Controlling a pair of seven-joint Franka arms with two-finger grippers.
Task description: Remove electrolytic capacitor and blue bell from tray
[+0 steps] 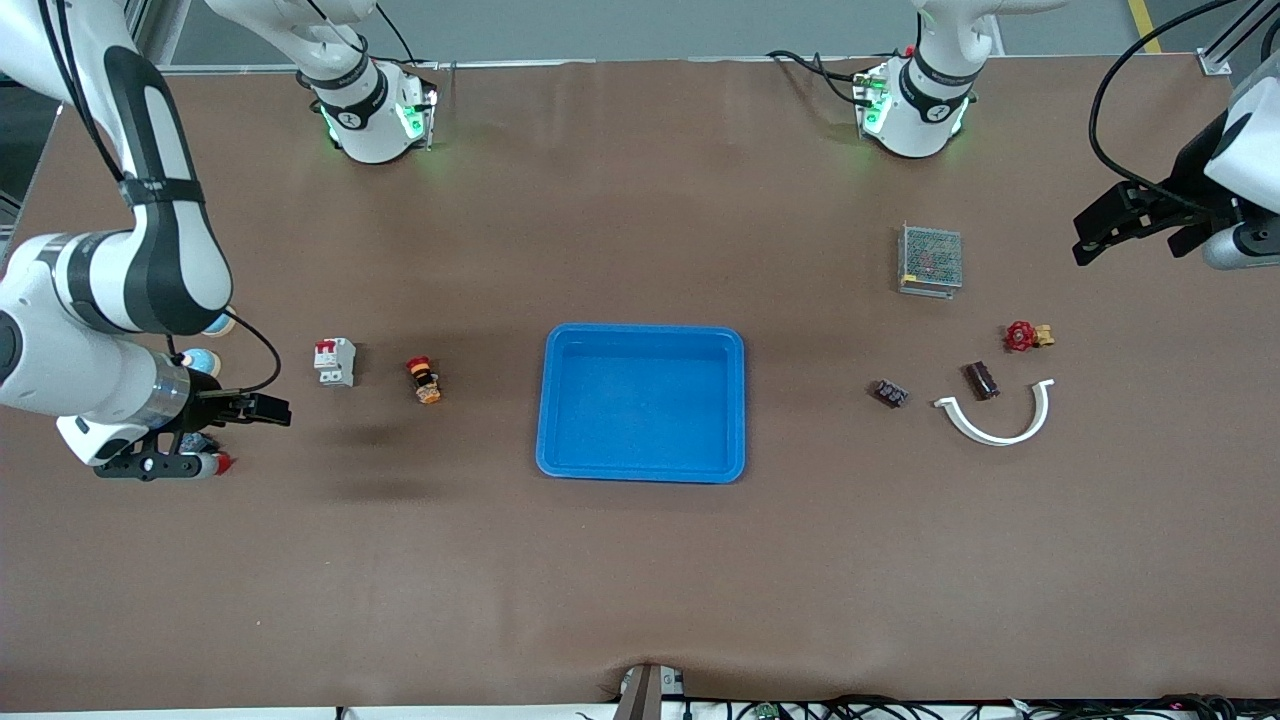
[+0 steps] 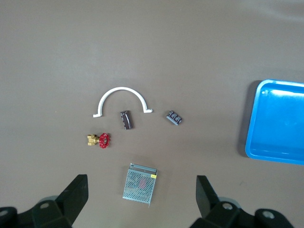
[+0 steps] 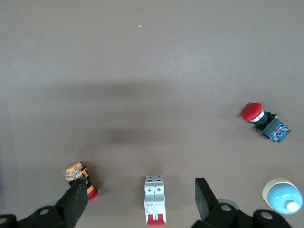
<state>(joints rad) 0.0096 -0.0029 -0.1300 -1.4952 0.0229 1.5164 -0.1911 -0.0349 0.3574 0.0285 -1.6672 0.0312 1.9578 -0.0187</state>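
While both grippers [image 2: 140, 197] [image 3: 140, 197] gape empty, capacitor [image 1: 981, 380] & bell [image 1: 203, 360] lie untouched.

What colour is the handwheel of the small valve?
Red handwheel on a brass valve body; clearest in the left wrist view.

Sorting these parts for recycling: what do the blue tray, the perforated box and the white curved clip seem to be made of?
Blue tray: probably moulded plastic, with uniform colour, rounded corners and a soft sheen. Perforated box: likely sheet metal, grey and dotted with small holes. White curved clip: apparently rigid plastic, plain white and thin, finish looks matte. Both grippers hang open above the table.
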